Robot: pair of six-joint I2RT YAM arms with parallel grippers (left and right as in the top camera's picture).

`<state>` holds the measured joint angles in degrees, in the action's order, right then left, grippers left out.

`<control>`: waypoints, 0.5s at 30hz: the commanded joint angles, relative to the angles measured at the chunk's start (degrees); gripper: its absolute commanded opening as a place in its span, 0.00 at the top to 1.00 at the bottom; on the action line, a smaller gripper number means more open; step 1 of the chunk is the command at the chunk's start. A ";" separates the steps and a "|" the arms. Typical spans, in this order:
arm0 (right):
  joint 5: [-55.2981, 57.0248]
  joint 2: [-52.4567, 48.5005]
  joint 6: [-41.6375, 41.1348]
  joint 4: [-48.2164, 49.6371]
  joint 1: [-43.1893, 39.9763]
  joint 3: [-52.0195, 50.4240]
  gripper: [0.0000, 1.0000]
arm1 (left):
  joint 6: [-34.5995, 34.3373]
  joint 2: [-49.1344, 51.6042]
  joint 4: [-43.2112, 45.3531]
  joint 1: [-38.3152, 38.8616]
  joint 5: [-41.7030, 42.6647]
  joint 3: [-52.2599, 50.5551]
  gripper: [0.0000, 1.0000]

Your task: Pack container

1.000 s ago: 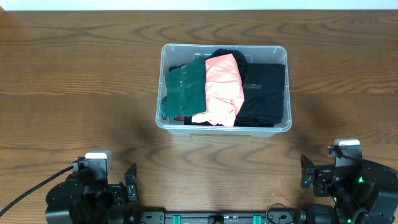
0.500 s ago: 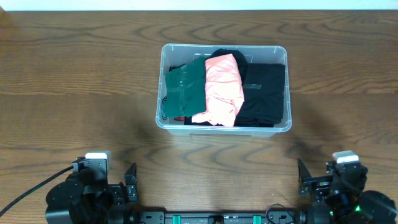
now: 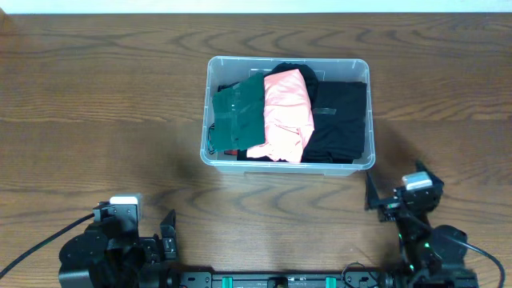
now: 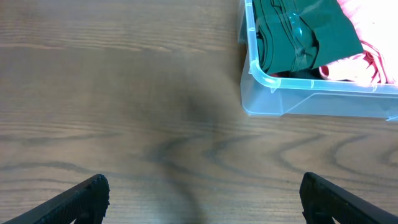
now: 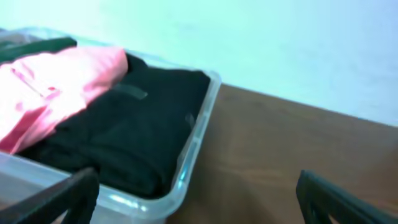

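The clear plastic container (image 3: pixel 205 142) stands at the table's middle back. It holds a folded dark green garment (image 3: pixel 238 116), a pink garment (image 3: pixel 286 112) and a black garment (image 3: pixel 340 120). My left gripper (image 4: pixel 202 202) is open and empty at the front left, well short of the container (image 4: pixel 311 102). My right gripper (image 5: pixel 199 196) is open and empty at the front right, facing the container's near right corner (image 5: pixel 177 186).
The container sits on a brown wooden table (image 3: pixel 96 120). A pale wall (image 5: pixel 280 43) stands behind the table's far edge.
My right arm has swung left and toward the container, turning its gripper to face it. The left arm and the clothes have not moved.
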<state>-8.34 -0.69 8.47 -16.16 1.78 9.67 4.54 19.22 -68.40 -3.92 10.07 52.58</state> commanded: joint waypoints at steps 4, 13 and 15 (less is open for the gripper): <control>-0.44 0.44 1.92 13.22 2.64 -9.38 0.01 | 0.55 -0.13 -0.02 -0.13 -0.26 -0.02 0.02; -0.48 0.39 1.90 12.74 3.58 -9.35 0.01 | 0.55 -0.13 -0.02 -0.13 -0.28 -0.02 0.02; -0.48 0.39 1.90 12.76 3.58 -9.35 0.01 | 0.55 -0.13 -0.02 -0.13 -0.26 -0.02 0.02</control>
<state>-8.54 -0.69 9.54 -3.53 4.86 0.67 4.54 19.22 -68.40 -3.92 10.09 52.58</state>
